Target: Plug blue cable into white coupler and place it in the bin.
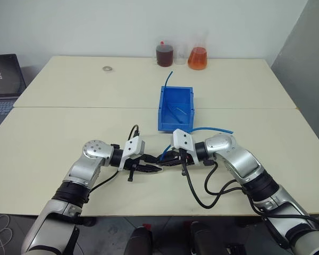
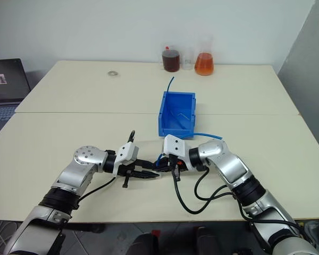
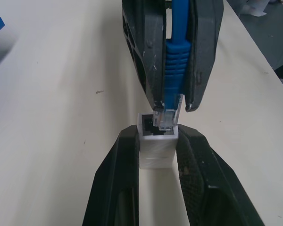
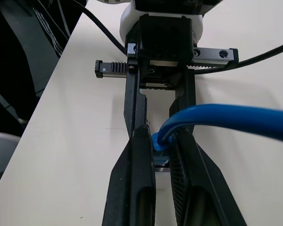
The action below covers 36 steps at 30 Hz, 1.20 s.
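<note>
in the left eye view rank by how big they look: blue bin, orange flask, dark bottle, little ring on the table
1. Bin, clearly largest.
2. Orange flask and dark bottle: near alike, side by side at the far edge; flask perhaps slightly larger, too close to rank.
3. Ring, smallest.

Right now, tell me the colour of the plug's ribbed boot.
Blue, on the blue cable; the left wrist view shows it best.

Both arms were silver-grey metal with rounded joints and black forearm sections, each wrist carrying a white camera block, loose black cables looping beneath, and the left gripper [image 1: 149,169] and right gripper [image 1: 167,158] each ending in two black fingers.
</note>
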Motion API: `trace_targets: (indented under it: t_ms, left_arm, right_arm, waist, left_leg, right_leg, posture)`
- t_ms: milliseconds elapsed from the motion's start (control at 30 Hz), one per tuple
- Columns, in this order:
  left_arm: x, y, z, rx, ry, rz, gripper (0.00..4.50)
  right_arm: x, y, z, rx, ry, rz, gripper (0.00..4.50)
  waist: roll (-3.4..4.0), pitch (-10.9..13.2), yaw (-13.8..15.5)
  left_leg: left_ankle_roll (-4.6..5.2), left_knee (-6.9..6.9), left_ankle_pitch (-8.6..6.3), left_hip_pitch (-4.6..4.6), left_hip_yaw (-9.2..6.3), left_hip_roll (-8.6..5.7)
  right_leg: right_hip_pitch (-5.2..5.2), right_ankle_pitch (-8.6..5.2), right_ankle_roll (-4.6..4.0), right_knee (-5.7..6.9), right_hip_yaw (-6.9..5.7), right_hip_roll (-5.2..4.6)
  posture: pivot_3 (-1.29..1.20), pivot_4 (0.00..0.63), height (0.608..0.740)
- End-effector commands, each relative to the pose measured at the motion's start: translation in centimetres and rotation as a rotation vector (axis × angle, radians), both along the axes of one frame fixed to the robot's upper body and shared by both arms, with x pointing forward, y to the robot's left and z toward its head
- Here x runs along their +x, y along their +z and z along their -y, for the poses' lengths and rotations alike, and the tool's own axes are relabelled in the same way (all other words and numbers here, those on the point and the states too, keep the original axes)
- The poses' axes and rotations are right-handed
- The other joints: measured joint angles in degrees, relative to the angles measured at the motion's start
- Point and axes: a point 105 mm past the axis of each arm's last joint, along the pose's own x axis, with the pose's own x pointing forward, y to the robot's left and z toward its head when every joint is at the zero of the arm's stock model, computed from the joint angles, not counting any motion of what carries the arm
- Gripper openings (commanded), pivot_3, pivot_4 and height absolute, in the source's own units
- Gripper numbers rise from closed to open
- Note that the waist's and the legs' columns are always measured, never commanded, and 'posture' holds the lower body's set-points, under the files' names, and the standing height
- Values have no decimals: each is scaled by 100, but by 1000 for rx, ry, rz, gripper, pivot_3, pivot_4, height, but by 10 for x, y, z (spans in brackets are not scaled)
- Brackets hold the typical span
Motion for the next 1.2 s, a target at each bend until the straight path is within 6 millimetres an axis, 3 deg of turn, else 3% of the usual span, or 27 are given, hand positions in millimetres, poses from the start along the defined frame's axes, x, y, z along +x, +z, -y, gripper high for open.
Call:
trace_targets:
  t_ms: [33,433,1200]
  left_arm:
    - [-4,-7,-3,35,4,-14,771]
    - [-7,-6,-1,30,3,-16,771]
    - [-7,-5,-5,34,10,-19,771]
  right_arm:
    - [-1,-1,-1,-14,19,19,138]
    - [0,-8,-6,-20,17,10,138]
    - [13,-7,6,-69,12,-10,138]
  waist:
    - [0,0,1]
    - [0,0,-17]
    - [0,-1,-26]
  left_leg:
    - [0,0,0,0,0,0]
    - [0,0,0,6,1,0]
    - [0,0,0,9,1,0]
  right_leg:
    - [0,0,0,1,0,0]
    - [0,-1,-1,10,2,1]
    - [2,-1,-2,11,2,1]
  posture:
    - [0,150,740]
    - [0,150,740]
    - [0,150,740]
